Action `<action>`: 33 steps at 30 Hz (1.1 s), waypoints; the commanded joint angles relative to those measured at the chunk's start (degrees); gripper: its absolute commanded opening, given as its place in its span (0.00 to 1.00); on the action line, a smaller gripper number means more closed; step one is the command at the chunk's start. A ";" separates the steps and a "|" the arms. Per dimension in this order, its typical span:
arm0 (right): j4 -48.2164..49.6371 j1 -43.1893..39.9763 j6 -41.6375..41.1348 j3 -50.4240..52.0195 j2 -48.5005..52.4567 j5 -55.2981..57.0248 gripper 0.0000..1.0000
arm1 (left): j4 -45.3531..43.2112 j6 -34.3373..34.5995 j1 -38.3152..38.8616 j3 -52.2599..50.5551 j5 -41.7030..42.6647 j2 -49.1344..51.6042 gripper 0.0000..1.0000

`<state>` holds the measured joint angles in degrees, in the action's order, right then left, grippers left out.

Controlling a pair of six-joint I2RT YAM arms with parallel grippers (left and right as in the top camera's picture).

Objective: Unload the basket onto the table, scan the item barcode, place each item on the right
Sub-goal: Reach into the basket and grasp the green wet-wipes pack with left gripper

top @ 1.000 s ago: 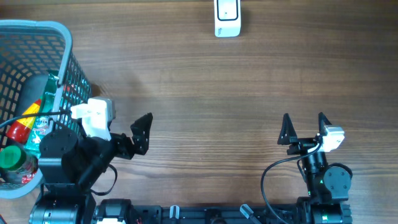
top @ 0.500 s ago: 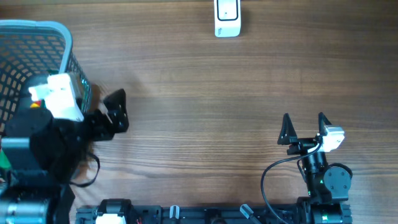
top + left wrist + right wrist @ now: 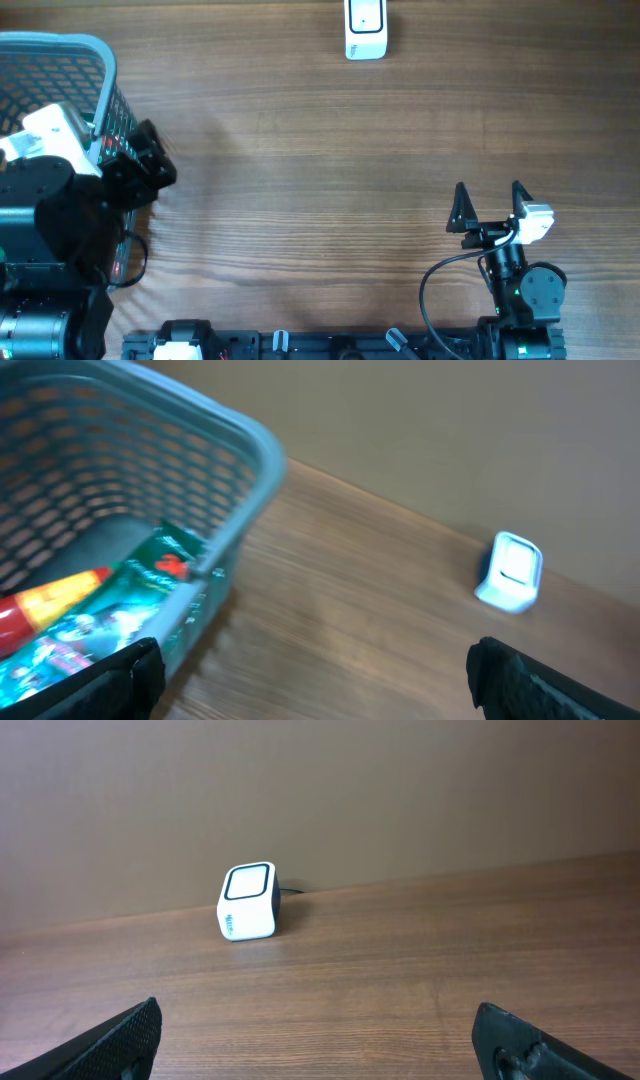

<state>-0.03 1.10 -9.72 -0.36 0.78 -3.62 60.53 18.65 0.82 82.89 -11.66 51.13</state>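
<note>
Left jaws: your left gripper (image 3: 152, 158) stands wide, with nothing between its fingers.
Right jaws: your right gripper (image 3: 487, 195) is spread wide too and holds nothing.
Items: the green packet (image 3: 150, 575) and the red-and-yellow bottle (image 3: 50, 605) lie inside the basket (image 3: 60, 42), ahead and left of your left jaws.
Scanner: the white scanner (image 3: 365, 28) sits on the table (image 3: 320, 150), well ahead of your right jaws and slightly left of their centre.

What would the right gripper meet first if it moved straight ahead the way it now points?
Probably nothing near. The right gripper faces bare table; the scanner sits left of its line, so it would likely pass that and reach the wall behind, though depth is unclear.
</note>
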 commanded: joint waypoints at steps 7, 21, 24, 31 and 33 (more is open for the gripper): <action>0.17 0.33 0.70 0.07 -0.35 -0.66 1.00 | -5.86 9.51 -10.84 1.14 -8.39 2.12 1.00; 0.17 0.33 0.70 0.07 -0.35 -0.66 1.00 | -10.47 9.92 -13.86 1.11 -9.20 2.54 1.00; 0.17 0.33 0.70 0.07 -0.35 -0.66 1.00 | -10.36 10.36 -13.86 1.11 -12.37 3.82 1.00; 0.17 0.33 0.70 0.07 -0.35 -0.66 1.00 | -9.79 10.60 -15.19 3.50 -28.11 7.21 1.00; 0.17 0.33 0.70 0.07 -0.35 -0.66 1.00 | -9.92 12.13 -19.06 4.42 -27.78 8.17 1.00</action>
<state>-0.03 1.10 -9.72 -0.34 0.78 -3.62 50.96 28.56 -13.98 84.20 -34.30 58.83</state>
